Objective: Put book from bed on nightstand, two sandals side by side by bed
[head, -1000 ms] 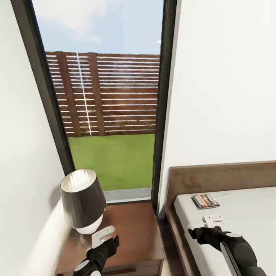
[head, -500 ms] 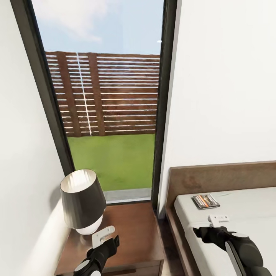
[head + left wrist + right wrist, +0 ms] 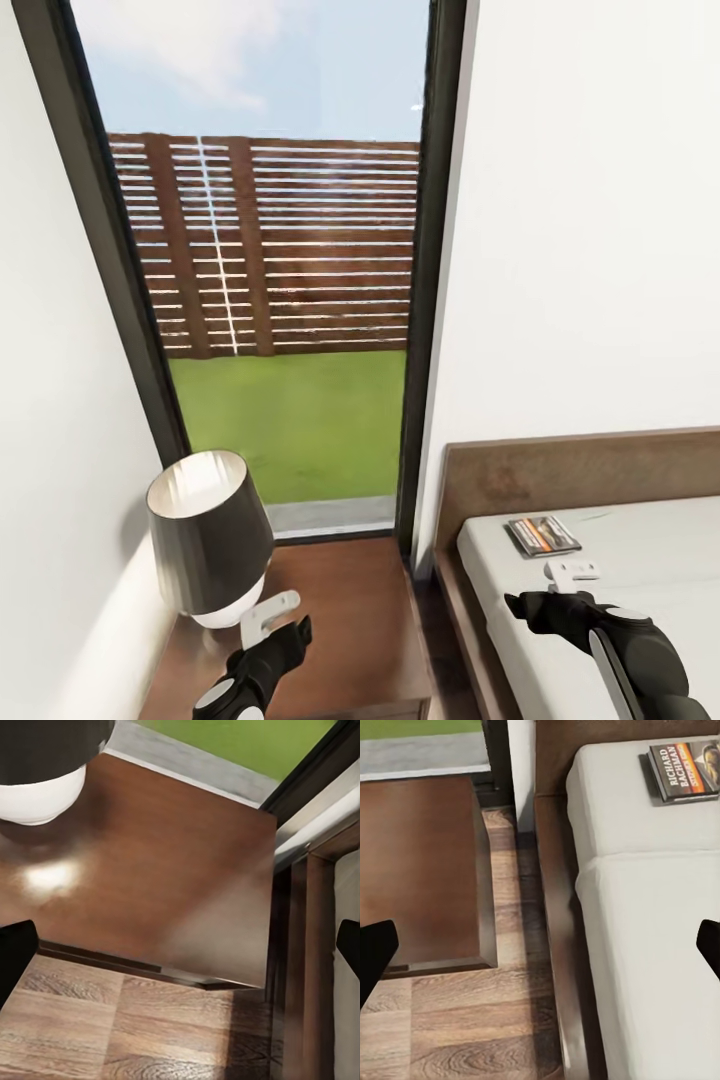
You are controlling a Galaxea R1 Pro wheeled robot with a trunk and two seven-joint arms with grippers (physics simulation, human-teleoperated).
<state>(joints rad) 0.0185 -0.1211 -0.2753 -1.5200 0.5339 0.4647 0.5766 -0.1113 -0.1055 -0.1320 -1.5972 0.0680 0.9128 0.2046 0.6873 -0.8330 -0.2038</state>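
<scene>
The book (image 3: 543, 535), dark with an orange picture, lies flat on the pale mattress of the bed (image 3: 650, 560) near the wooden headboard. In the right wrist view the book (image 3: 686, 769) shows white "RICHARD BACHMAN" lettering. My right gripper (image 3: 572, 572) hovers open over the mattress, just short of the book. The dark brown nightstand (image 3: 350, 620) stands between the wall and the bed. My left gripper (image 3: 270, 612) hangs open over its front part. Both wrist views have the dark fingertips (image 3: 375, 952) wide apart with nothing between them. The sandals are out of view.
A dark-shaded lamp (image 3: 208, 535) with a white base occupies the nightstand's left side, close to my left gripper. A narrow strip of wood floor (image 3: 510, 1005) separates nightstand and bed frame (image 3: 556, 945). Behind is a tall dark-framed glass opening (image 3: 290, 300).
The whole head view has shifted slightly, so the camera moved. My right gripper has edged a little to the right, closer to the book. The left arm looks unchanged.
</scene>
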